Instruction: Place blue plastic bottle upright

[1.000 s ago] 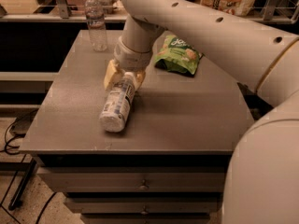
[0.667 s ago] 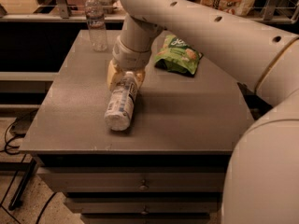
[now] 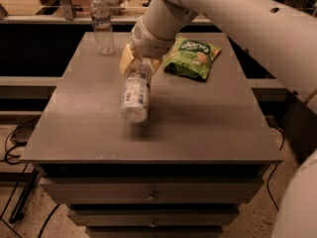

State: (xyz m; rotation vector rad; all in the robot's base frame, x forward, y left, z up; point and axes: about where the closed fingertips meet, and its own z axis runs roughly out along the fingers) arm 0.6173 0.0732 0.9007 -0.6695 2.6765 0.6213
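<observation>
Ok, status, left to right. Floor at far left: dark cables (image 3: 11, 145) beside the counter (image 3: 213, 128), which is grey with drawers (image 3: 148, 196) under its front edge.

Back-left corner of the counter: slim clear bottle (image 3: 102, 24), upright, narrow pale label, apart from my claw.

Just right of it and nearer the camera: my claw (image 3: 140, 67), pointing down over the back-centre of the counter, tan fingers (image 3: 126, 62) on either side of the blue plastic bottle (image 3: 134, 93). Claw is closed on that bottle at its cap end; the cap itself is hidden behind the fingers. Bottle is not upright. It's tilted, base end pointing toward the camera and down, white label with dark print facing up. Base end looks clear of the surface, with a soft shadow (image 3: 141, 129) on the counter just beneath it; can't tell for sure whether it touches. Bottle hangs left of centre over the counter, between the slim bottle and the snack bag.

Right of the claw: green snack bag (image 3: 192, 58), lying flat toward the back, near my wrist but apart from the blue plastic bottle.

Further right: my white arm (image 3: 257, 24) runs from the claw to the top-right edge, and more of my white body (image 3: 302, 202) fills the bottom-right corner.
</observation>
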